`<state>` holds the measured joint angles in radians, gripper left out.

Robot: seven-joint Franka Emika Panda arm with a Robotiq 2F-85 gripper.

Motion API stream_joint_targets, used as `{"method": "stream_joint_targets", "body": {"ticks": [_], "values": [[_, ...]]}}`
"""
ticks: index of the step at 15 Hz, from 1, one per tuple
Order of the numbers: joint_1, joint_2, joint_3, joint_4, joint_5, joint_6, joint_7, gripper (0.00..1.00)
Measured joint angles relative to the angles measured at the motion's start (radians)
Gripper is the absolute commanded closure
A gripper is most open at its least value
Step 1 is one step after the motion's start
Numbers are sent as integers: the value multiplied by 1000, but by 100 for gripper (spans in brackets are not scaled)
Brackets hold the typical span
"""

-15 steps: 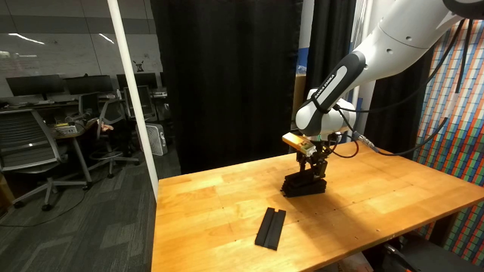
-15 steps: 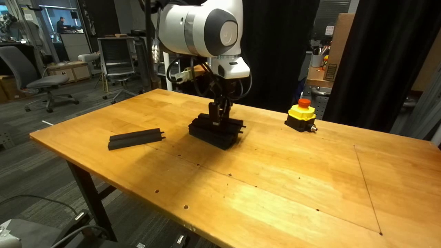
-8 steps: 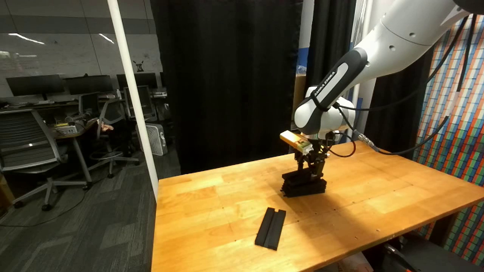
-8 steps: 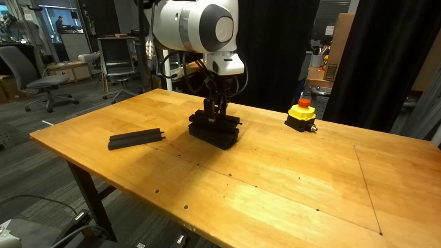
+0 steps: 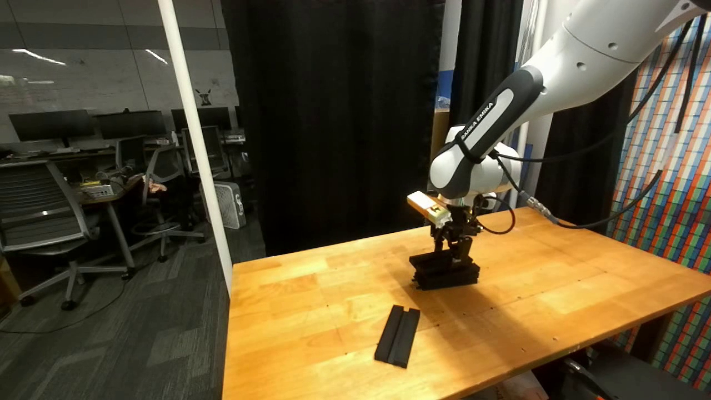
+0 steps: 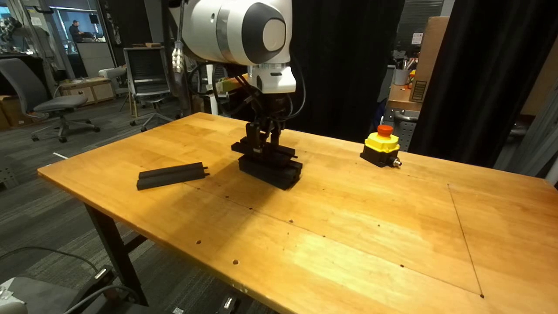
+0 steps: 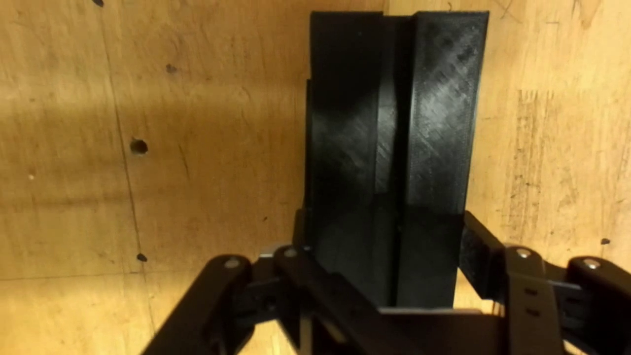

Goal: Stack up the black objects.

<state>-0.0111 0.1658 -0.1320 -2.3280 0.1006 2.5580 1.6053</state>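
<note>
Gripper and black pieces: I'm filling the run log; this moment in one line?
gripper: holds upper black piece | position: over black pile, contact unclear | separate black piece: flat on table | stacking: unfinished

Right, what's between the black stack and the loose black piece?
Only bare tabletop lies between the stack and the loose piece, in both exterior views.

Black bars (image 5: 397, 336), black pincer (image 7: 386, 241), tan wood-grained table (image 6: 344, 266)

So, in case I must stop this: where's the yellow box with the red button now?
In an exterior view, the yellow box with the red button stands on the table near its far edge, to the picture's right of the black stack.
</note>
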Motion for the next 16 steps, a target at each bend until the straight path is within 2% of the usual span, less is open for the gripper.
{"method": "stream_joint_targets", "body": {"ticks": [16], "values": [[-5,-16,2,-37,14,2,14,55]]}}
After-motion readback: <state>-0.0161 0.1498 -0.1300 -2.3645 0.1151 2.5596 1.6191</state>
